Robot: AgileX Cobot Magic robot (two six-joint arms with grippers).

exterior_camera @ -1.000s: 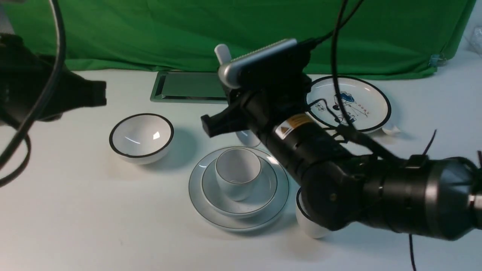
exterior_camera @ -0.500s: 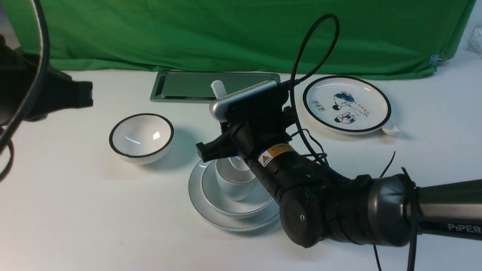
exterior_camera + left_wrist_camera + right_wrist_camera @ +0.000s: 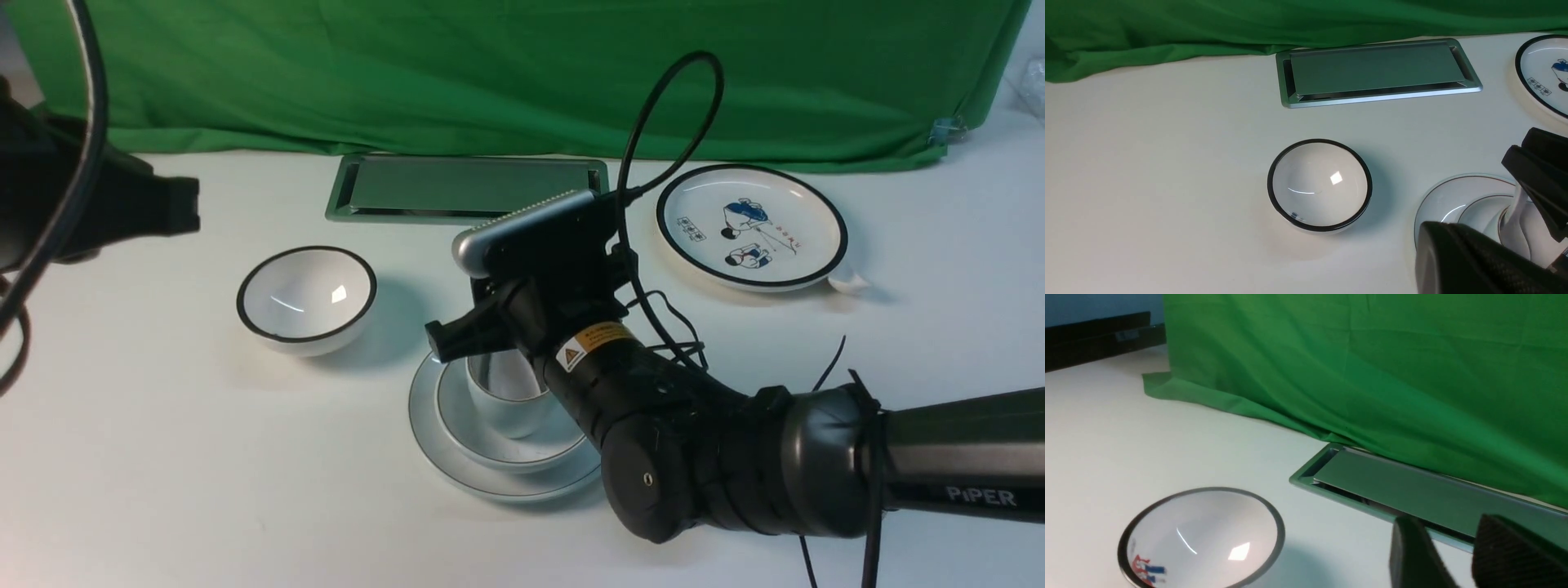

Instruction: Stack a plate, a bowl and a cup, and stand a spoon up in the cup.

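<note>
Just beneath the right pincer [image 3: 442, 336], cup [image 3: 506, 412] nested in bowl [image 3: 473, 429] on plate [image 3: 433, 447] on the counter [image 3: 204, 465], white sliver of spoon [image 3: 1515, 202] reaching into the cup, pincer's spread I cannot tell.

The plate [image 3: 423, 408], bowl [image 3: 490, 447] and cup [image 3: 502, 412] look like glossy glazed ceramic. The green cloth [image 3: 490, 73] is matt and creased. The white bench [image 3: 204, 457] is smooth, its hatch [image 3: 457, 184] brushed metal.

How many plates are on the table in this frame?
2. The plain plate sits near the centre, partly behind the right arm; the cartoon plate lies at the back right. The arm could hide another.
</note>
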